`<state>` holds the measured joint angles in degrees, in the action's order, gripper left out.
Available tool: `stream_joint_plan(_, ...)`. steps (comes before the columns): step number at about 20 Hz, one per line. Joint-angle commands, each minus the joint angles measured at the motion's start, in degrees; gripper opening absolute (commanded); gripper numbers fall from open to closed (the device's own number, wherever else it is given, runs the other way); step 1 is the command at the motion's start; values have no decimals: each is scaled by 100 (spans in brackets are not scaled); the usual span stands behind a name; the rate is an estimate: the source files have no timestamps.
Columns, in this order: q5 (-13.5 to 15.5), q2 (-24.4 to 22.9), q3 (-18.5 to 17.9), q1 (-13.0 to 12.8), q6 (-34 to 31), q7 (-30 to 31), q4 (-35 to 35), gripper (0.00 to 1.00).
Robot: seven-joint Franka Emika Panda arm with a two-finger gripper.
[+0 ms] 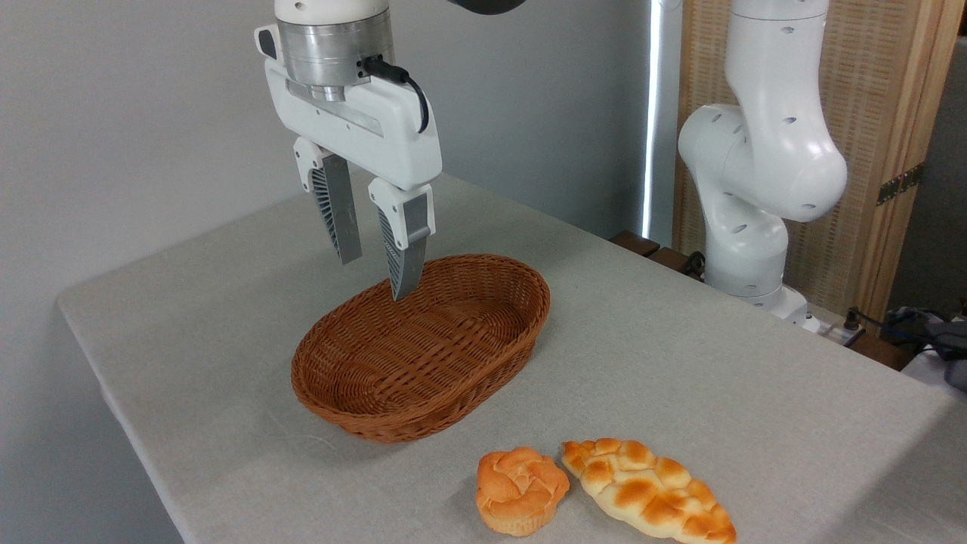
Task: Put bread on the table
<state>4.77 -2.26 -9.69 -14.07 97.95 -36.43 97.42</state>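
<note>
The gripper point(375, 268) hangs in the upper left-centre of the frame, pointing down. Its two fingers point(335, 211) are parted with a clear gap between them. Nothing is held between them, and neither finger touches any object. The fingertips hover above the far left rim of the wicker basket point(453, 374), the right-hand fingertip overlapping the rim in the picture but standing above it.

The basket is a brown oval wicker container in the centre of the frame, resting on the table point(718, 355). Its interior is visible down to the woven floor and holds nothing.

The bread point(647, 489), an elongated braided loaf of golden-yellow colour with browned patches, lies flat on the table cloth at the lower right-centre of the frame, outside the basket and in front of it. Its long axis runs from upper left to lower right, and its right end reaches the bottom edge of the frame.

A small round orange bun point(520, 489) sits on the cloth just beside the left end of the loaf, also outside the basket. Whether the two touch cannot be told.

The white arm base point(755, 174) stands at the far right edge of the table, well apart from the basket and both baked items.
</note>
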Motion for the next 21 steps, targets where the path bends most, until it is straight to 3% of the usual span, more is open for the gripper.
stream_joint_plan(1, 67, 41, 11, 45, -118, -93, -118, 100)
stream_joint_plan(21, 59, 15, -15, 54, -118, -22, -153, 100)
